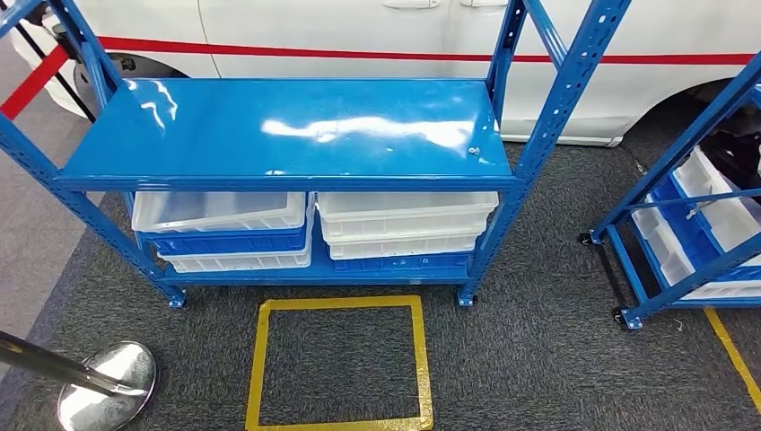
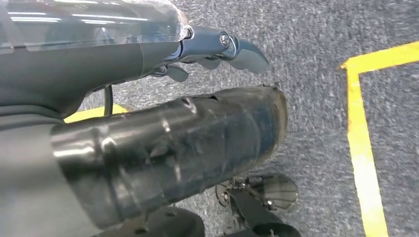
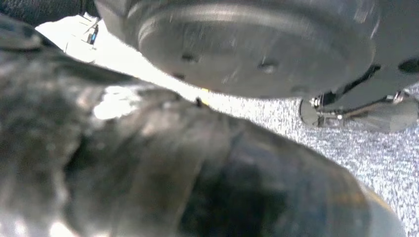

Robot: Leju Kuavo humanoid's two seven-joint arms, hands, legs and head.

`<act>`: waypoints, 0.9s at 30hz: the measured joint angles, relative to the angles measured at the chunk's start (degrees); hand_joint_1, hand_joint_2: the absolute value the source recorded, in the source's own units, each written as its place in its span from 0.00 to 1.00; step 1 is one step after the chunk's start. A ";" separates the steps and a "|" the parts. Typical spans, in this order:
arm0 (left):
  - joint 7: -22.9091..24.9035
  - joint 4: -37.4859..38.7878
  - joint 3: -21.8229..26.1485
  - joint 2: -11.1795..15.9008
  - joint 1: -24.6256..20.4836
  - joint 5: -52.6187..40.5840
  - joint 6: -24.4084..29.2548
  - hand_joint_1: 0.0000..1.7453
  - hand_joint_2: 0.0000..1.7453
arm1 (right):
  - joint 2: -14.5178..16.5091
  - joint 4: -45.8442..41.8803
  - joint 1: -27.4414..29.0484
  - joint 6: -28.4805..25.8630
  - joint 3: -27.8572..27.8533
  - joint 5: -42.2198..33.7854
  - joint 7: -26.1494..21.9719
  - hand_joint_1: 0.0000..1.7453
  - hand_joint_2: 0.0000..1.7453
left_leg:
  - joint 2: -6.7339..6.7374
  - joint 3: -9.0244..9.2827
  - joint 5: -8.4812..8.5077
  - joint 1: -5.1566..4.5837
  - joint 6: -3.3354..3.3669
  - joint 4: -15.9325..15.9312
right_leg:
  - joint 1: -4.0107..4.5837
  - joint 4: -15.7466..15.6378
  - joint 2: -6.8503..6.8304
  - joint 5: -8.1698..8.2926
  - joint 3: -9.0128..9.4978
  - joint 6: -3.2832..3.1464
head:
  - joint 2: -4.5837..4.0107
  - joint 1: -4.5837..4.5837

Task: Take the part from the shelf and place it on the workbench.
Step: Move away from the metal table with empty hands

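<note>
Grey carpet (image 1: 538, 359) and a blue shelf (image 1: 287, 135) ahead of me.
My left hand (image 2: 217, 52) hangs empty, fingers loosely apart; I can't tell the right hand's state. A small part is visible on the shelf's blue top, near its right end.

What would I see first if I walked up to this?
Probably the shiny blue shelf right ahead, its glossy top catching the light, with white and blue bins stacked underneath. On the grey carpet in front sits a yellow tape square, and behind the shelf is a white car with a red stripe.
</note>
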 joint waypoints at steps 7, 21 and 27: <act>0.17 0.00 0.02 0.05 0.26 -0.08 0.06 0.00 0.50 | 0.04 0.00 -0.08 -1.13 0.00 0.96 1.10 0.00 0.00 | -6.40 -7.45 -7.73 0.40 -1.54 16.10 | -0.68 -0.77 3.63 0.77 0.37 -1.38 | 0.00 -0.12; -1.10 -0.07 -0.87 0.21 0.23 -1.45 -0.22 0.00 1.00 | 0.26 0.00 0.15 -2.17 0.33 1.56 5.15 0.00 1.00 | -6.14 -1.78 1.26 0.34 1.64 0.37 | -0.94 13.39 3.66 -7.05 -5.83 1.96 | 0.00 -0.04; 0.73 -1.81 -5.88 1.15 0.19 4.37 -1.26 0.00 1.00 | -0.49 0.18 2.35 -1.00 4.30 -3.16 5.29 0.00 1.00 | -5.73 -1.50 0.94 -0.01 1.30 0.55 | -0.52 3.10 3.02 -0.83 -0.69 0.76 | 0.00 -0.04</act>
